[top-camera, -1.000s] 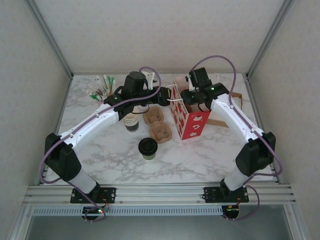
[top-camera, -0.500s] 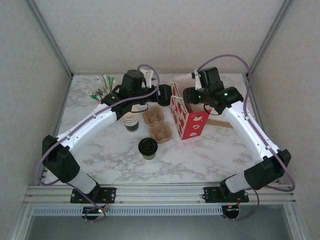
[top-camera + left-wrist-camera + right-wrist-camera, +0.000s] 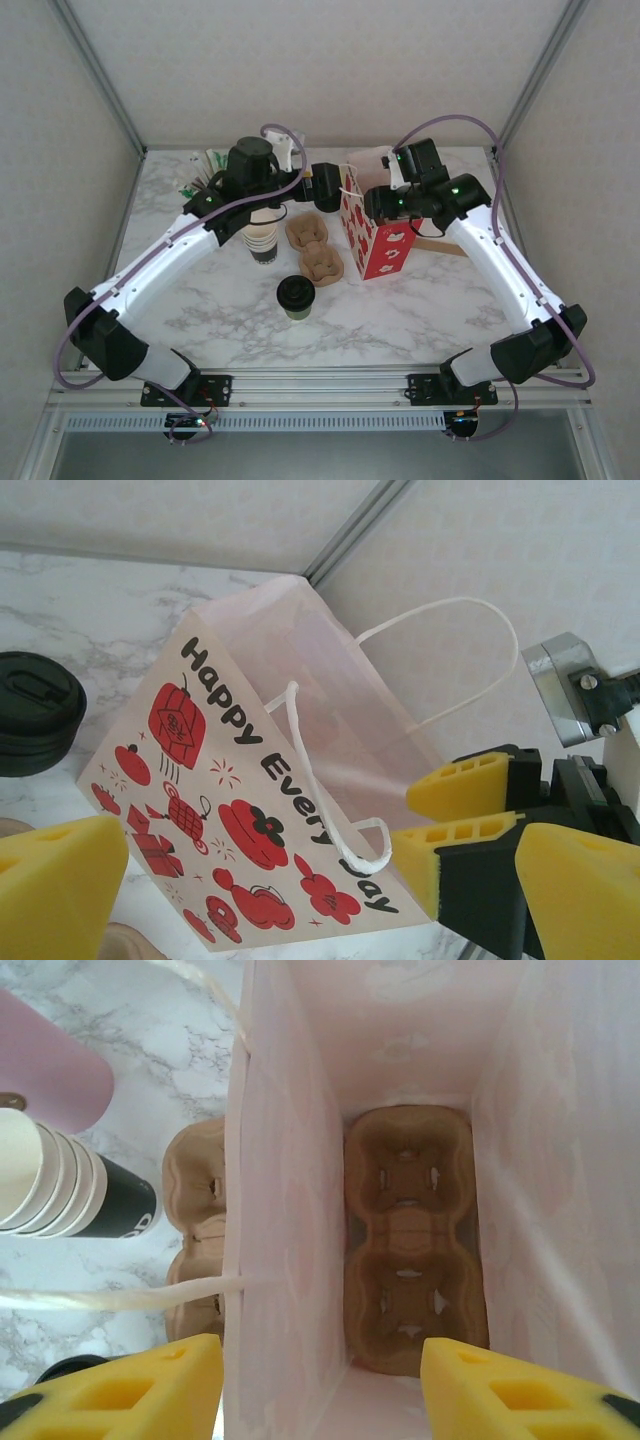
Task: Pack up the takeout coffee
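Observation:
The takeout coffee (image 3: 296, 297), a small cup under a round black lid, stands alone at the front middle of the table. A black lid (image 3: 35, 715) shows at the left edge of the left wrist view. My left gripper (image 3: 326, 190) (image 3: 320, 900) hangs open just left of the red-and-white paper bag (image 3: 376, 243) (image 3: 240, 810), holding nothing. The right gripper (image 3: 374, 205) (image 3: 320, 1400) is open over the bag's mouth, one finger outside its left wall and one inside. A brown cup carrier (image 3: 412, 1240) lies flat on the bag's bottom.
A stack of nested paper cups (image 3: 262, 240) (image 3: 60, 1185) stands left of two brown cup carriers (image 3: 314, 248). Packets and stirrers (image 3: 203, 172) lie at the back left. A flat brown bag (image 3: 455, 225) lies behind the right arm.
My left gripper has opened wide and risen a little. The right gripper has risen a little over the bag's mouth, its jaws a little wider.

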